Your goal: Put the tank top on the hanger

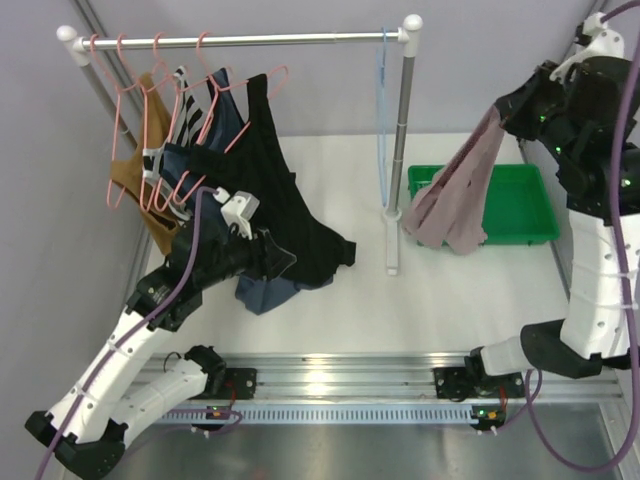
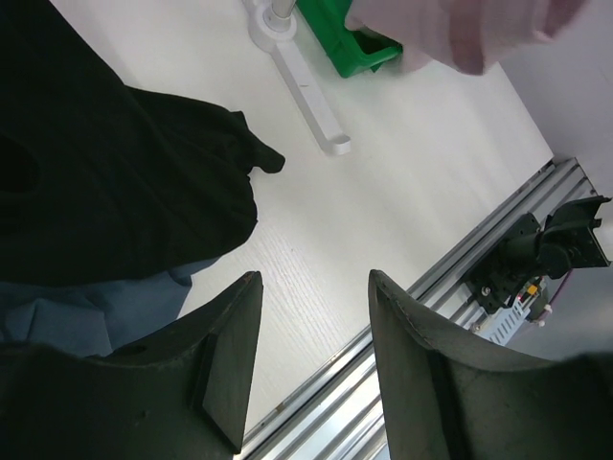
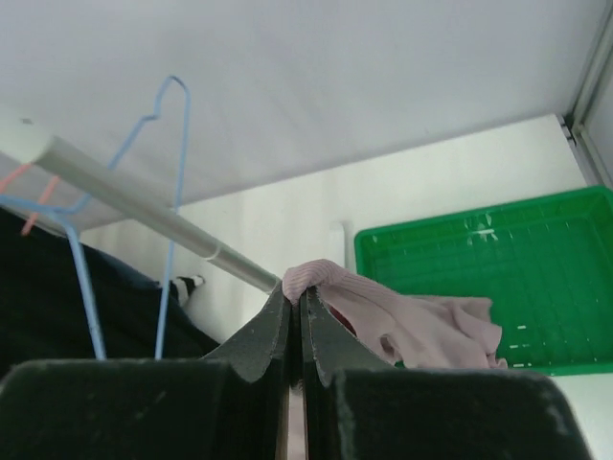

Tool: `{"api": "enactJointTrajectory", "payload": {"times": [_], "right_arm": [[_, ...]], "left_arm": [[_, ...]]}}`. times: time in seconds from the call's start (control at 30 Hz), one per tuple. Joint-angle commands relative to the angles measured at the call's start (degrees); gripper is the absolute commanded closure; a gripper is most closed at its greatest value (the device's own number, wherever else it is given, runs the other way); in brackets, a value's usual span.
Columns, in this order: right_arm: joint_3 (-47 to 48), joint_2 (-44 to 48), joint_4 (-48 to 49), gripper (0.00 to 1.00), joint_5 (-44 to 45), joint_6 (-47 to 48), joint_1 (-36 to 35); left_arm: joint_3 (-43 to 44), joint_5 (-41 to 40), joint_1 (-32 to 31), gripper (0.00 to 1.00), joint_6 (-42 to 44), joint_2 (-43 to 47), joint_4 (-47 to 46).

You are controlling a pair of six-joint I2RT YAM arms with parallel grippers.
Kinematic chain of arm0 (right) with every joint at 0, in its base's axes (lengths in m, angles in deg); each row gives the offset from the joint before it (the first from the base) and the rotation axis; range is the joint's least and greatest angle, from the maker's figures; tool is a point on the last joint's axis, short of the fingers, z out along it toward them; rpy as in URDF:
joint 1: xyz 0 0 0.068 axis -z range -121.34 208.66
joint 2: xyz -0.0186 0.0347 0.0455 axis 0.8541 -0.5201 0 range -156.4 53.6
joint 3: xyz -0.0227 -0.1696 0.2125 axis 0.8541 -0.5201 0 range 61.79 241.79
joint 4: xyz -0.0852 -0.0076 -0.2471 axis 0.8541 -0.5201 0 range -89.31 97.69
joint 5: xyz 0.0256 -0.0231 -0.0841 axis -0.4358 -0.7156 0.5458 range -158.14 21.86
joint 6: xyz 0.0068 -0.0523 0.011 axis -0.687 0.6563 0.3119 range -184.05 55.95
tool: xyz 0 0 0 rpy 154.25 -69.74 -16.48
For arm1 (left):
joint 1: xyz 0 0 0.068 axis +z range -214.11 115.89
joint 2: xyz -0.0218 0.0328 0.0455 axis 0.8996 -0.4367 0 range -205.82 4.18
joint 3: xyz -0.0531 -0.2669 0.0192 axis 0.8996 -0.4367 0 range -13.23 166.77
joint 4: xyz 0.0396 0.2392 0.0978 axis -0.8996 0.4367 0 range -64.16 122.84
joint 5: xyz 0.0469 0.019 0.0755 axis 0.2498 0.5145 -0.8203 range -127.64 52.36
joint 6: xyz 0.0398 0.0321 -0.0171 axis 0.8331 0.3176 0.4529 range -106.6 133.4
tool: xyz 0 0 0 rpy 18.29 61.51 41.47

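The mauve-pink tank top (image 1: 462, 190) hangs from my right gripper (image 1: 500, 112), raised over the left end of the green tray. In the right wrist view the right gripper (image 3: 296, 295) is shut on a fold of the tank top (image 3: 402, 321). The light-blue wire hanger (image 1: 383, 120) hangs on the rail near the right post, left of the tank top; it also shows in the right wrist view (image 3: 170, 192). My left gripper (image 2: 311, 287) is open and empty, well above the table beside the black top (image 2: 115, 163).
A clothes rail (image 1: 240, 40) carries pink hangers (image 1: 140, 130) with brown, striped, navy and black tops (image 1: 270, 190) at the left. The green tray (image 1: 520, 205) sits at the back right. The rail's right post and foot (image 1: 393, 230) stand mid-table.
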State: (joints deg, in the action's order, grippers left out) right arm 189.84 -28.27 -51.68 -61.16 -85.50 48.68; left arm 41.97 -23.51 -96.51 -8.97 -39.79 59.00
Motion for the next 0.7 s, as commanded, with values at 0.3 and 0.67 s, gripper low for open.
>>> {"api": "enactJointTrajectory", "payload": {"times": [0.3,0.67], "right_arm": [[-13.38,15.48,2.50,1.00,-11.37,-3.41,-1.09],[-31.19,22.27,8.31,1.00,-4.88,-5.35,-14.18]], "left_arm": [[3.16,-0.68,-0.20,0.46,0.57,1.69,-1.44],[-17.30,3.10,-1.34,0.43,-22.17,5.38,-26.63]]}}
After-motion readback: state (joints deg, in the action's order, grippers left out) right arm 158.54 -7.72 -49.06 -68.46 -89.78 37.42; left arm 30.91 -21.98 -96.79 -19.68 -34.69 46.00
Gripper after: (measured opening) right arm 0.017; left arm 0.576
